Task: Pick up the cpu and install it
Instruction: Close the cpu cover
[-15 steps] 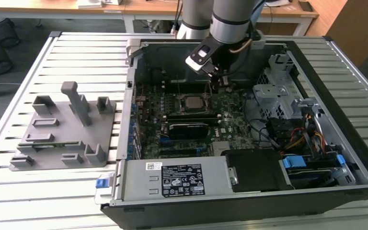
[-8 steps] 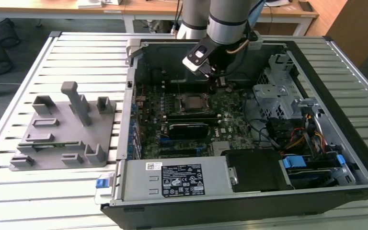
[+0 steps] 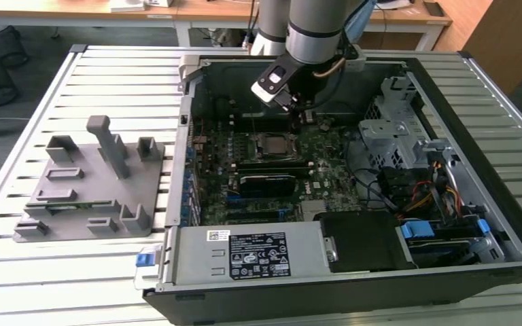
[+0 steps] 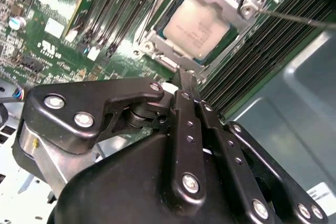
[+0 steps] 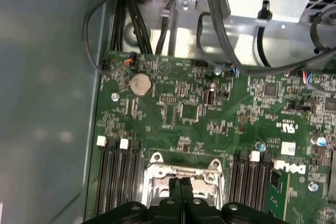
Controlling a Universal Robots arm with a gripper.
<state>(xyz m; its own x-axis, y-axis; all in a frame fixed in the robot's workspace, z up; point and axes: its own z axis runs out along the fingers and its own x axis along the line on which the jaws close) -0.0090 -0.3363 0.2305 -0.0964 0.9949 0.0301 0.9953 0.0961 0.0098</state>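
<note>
**Exterior view.** A black, open-sided desktop computer case [image 3: 334, 302] lies on a pale slatted metal table [image 3: 116, 68]. A grey moulded plastic fixture [image 3: 89, 197] stands beside it on the exterior view's left. The silver-grey robot arm [image 3: 315, 27] reaches down into the case over the green motherboard [image 3: 334, 170], near the square metal-framed processor socket [image 3: 270, 144].

**Second wrist view.** The cpu [image 4: 197, 22], a small flat square chip with a pale silver-white metal top, lies flat inside the socket's bright metal frame. The frame borders the chip on every visible side. The black two-fingered gripper [image 4: 185, 77] hangs just beside the frame's edge; whether its tips touch the frame cannot be told. Its fingers [image 4: 181, 129] are pressed together along their length, with no gap and nothing held between them. Rows of black memory slots [image 4: 262, 51] flank the socket on both sides.

**First wrist view.** The closed fingertips lie over the socket frame [image 5: 157, 170], between two banks of slots. A round silver coin cell [image 5: 140, 84] sits on the board well apart from the socket. Black cables [image 5: 210, 24] run past the board's edge.
</note>
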